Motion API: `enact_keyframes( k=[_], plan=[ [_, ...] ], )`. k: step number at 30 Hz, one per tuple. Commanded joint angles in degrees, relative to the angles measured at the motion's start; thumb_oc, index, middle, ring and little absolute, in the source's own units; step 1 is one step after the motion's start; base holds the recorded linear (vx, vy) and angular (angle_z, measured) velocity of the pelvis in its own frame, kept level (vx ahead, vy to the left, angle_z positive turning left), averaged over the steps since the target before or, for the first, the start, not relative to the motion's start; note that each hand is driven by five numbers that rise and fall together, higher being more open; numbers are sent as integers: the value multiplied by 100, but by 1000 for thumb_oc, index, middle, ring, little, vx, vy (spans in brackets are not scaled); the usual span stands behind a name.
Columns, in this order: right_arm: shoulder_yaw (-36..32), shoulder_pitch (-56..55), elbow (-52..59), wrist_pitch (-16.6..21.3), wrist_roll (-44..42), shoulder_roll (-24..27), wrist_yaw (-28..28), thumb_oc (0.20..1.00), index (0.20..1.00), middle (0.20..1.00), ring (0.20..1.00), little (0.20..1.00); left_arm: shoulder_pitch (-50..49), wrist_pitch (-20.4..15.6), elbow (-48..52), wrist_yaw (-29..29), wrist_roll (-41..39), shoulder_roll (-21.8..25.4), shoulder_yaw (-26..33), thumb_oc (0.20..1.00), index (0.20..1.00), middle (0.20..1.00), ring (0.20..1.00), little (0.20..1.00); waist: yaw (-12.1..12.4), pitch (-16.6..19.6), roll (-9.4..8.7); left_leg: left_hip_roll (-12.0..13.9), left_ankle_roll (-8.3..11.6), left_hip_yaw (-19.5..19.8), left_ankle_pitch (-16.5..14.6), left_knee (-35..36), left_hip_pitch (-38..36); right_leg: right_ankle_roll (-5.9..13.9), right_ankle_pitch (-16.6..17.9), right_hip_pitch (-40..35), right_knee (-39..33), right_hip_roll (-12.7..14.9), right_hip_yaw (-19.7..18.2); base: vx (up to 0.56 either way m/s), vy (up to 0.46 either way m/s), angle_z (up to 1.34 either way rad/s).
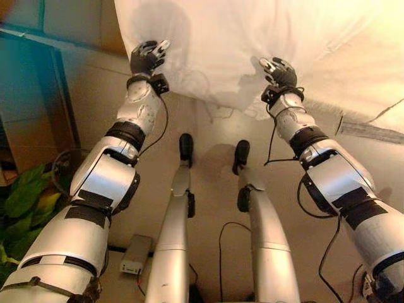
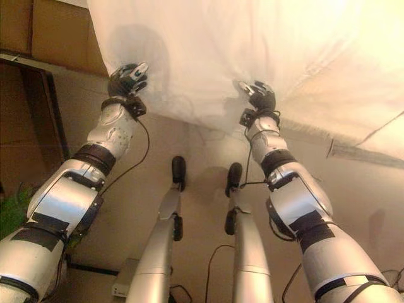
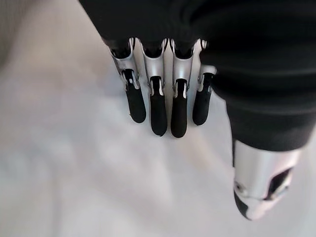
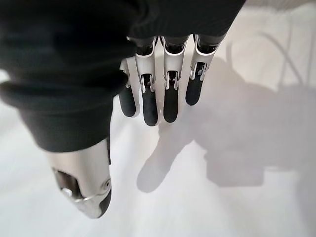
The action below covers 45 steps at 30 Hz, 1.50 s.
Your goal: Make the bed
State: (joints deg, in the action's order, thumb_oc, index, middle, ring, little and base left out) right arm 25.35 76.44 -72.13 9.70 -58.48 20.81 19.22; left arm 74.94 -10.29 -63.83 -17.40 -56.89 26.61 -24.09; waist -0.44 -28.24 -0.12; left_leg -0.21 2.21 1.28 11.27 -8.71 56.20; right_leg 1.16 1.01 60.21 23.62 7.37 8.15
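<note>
Both hands, left and right, are held open-fingered over the white sheet near the bed's edge, likely for smoothing.

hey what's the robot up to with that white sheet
It is working on the bed. Both arms reach forward to the near edge of the white sheet, which hangs over the side above the floor. The left robot hand and the right robot hand are set apart along that edge. In the wrist views their fingers are straight over the cloth, thumbs apart, so neither grips it yet. The sheet looks wrinkled near the edge.
</note>
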Motion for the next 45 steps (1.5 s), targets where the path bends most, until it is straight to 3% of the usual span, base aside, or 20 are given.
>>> enact_keyframes(
  k=[1, 5, 6, 11, 14, 16, 17, 19, 20, 21, 24, 28, 29, 31, 37, 42, 44, 45],
  plan=[
    [-128, -124, -104, -45, 245, 401, 52, 1000, 1000, 1000, 1000, 1000, -256, -13, -209, 58, 188, 213, 546, 1000, 1000, 1000, 1000, 1000, -98, -156, 366, -331, 63, -296, -1251, -827, -118, 384, 277, -461, -906, -253, -107, -11, 7, 4],
    [-419, -563, -273, -102, 372, 573, 102, 1000, 1000, 1000, 1000, 1000, -653, -33, -233, 24, 257, 249, 786, 1000, 1000, 1000, 1000, 1000, -104, -156, 407, -342, 58, -296, -1223, -799, -147, 371, 242, -459, -848, -258, -118, -28, -1, 2],
    [-477, -674, -307, -114, 417, 618, 125, 1000, 1000, 1000, 1000, 1000, -738, -23, -258, -11, 304, 270, 813, 1000, 1000, 1000, 1000, 1000, -119, -156, 405, -353, 29, -362, -1077, -791, -37, 326, 367, -365, -861, -221, -47, -71, 0, 1],
    [-853, -1322, -336, -119, 583, 659, 345, 1000, 1000, 1000, 1000, 1000, -1246, -16, -324, -338, 574, 221, 1083, 1000, 1000, 1000, 1000, 1000, -112, -156, 422, -346, 54, -294, -1117, -708, -179, 368, 278, -490, -873, -255, -74, -13, -2, -1],
    [-972, -1621, -361, -150, 920, 713, 526, 1000, 1000, 1000, 1000, 1000, -1533, 27, -437, -489, 825, 255, 1233, 1000, 1000, 1000, 1000, 1000, -129, -156, 394, -348, 26, -346, -968, -689, -113, 322, 389, -445, -892, -230, 18, -55, -16, -2],
    [-1026, -1735, -353, -152, 990, 728, 551, 1000, 1000, 1000, 1000, 1000, -1627, 34, -457, -525, 883, 258, 1282, 1000, 1000, 1000, 1000, 1000, -129, -156, 395, -343, 47, -279, -1075, -693, -209, 364, 281, -527, -853, -258, -40, -20, -4, 1],
    [-1137, -1965, -301, -120, 1131, 770, 645, 1000, 1000, 1000, 1000, 1000, -1848, 30, -436, -625, 1036, 253, 1393, 1000, 1000, 1000, 1000, 1000, -143, -156, 377, -344, 24, -344, -949, -697, -137, 321, 381, -473, -851, -229, 33, 0, 0, 0],
    [-1204, -2305, -203, -108, 1387, 766, 703, 1000, 1000, 1000, 1000, 1000, -2149, 72, -414, -653, 1271, 239, 1456, 1000, 1000, 1000, 1000, 1000, -138, -156, 368, -335, 51, -290, -1078, -722, -334, 363, 229, -641, -758, -270, -5, -55, 0, 1],
    [-1182, -2478, -137, -126, 1621, 774, 672, 1000, 1000, 1000, 1000, 1000, -2309, 70, -327, -648, 1515, 241, 1448, 1000, 1000, 1000, 1000, 1000, -141, -156, 346, -339, 21, -352, -933, -729, -287, 314, 344, -605, -751, -237, 77, -44, 0, 3],
    [-1151, -2716, -49, -126, 1798, 754, 665, 1000, 1000, 1000, 1000, 1000, -2508, 78, -245, -654, 1702, 211, 1418, 1000, 1000, 1000, 1000, 1000, -138, -156, 335, -329, 45, -299, -1091, -770, -505, 360, 177, -813, -667, -258, 34, -55, 5, 4],
    [-1188, -3601, 324, -99, 2189, 694, 391, 1000, 1000, 1000, 1000, 1000, -3374, 48, 187, -522, 2321, 73, 1374, 1000, 1000, 1000, 1000, 1000, -149, -156, 275, -359, 27, -319, -1136, -876, -966, 355, 62, -1235, -469, -230, 111, -23, 11, 5],
    [-1743, -4914, 611, -44, 1817, 403, -165, 1000, 1000, 1000, 1000, 1000, -4639, 117, 308, -97, 2831, -321, 1474, 1000, 1000, 1000, 1000, 1000, -202, -156, 189, -437, -44, -296, -1274, -908, -2055, 351, -141, -2341, -346, -186, 108, -3, 69, 6],
    [-1881, -5220, 689, -62, 1814, 333, -271, 1000, 1000, 1000, 1000, 1000, -4899, 151, 253, 53, 2895, -409, 1528, 1000, 1000, 1000, 1000, 1000, -215, -156, 160, -459, -98, -326, -1125, -848, -2312, 314, -12, -2588, -398, -164, 121, -17, 104, 1],
    [-2089, -5654, 805, -46, 1772, 198, -510, 1000, 1000, 1000, 1000, 1000, -5314, 160, 90, 352, 2866, -619, 1667, 1000, 1000, 1000, 1000, 1000, -237, -155, 127, -484, -106, -321, -1132, -626, -3090, 353, -5, -3385, -608, -142, 104, 24, 85, -3],
    [-2040, -6290, 526, -331, 3073, 154, -799, 1000, 1000, 1000, 1000, 1000, -6143, 241, -497, 809, 3068, -923, 2100, 1000, 1000, 1000, 1000, 1000, -95, 686, 76, -524, -169, -356, -1131, 114, -4469, 533, 83, -4690, -1259, -146, 135, 109, 72, -19],
    [-1935, -6642, 256, -537, 3508, 52, -1224, 1000, 1000, 1000, 1000, 1000, -6628, 412, -818, 992, 4337, -871, 1875, 1000, 1000, 1000, 1000, 1000, 2, 1306, 64, -401, -237, -513, -1126, 587, -5230, 647, 123, -5225, -1415, -207, 143, 95, 29, -27],
    [-1894, -6725, 86, -634, 3774, 20, -1340, 1000, 1000, 1000, 1000, 1000, -6771, 485, -979, 1152, 4539, -912, 1843, 1000, 1000, 1000, 1000, 1000, -10, 1541, 93, -350, -227, -494, -1092, 759, -5436, 651, 86, -5386, -1457, -251, 59, 89, -83, -19],
    [-1765, -6791, -18, -704, 4020, -41, -1424, 1000, 1000, 1000, 1000, 1000, -6819, 534, -1089, 1228, 4727, -912, 1757, 1000, 1000, 1000, 1000, 1000, -60, 1737, 86, -331, -210, -401, -1047, 881, -5579, 632, 37, -5523, -1545, -377, -294, 71, -101, 1]
  ],
)
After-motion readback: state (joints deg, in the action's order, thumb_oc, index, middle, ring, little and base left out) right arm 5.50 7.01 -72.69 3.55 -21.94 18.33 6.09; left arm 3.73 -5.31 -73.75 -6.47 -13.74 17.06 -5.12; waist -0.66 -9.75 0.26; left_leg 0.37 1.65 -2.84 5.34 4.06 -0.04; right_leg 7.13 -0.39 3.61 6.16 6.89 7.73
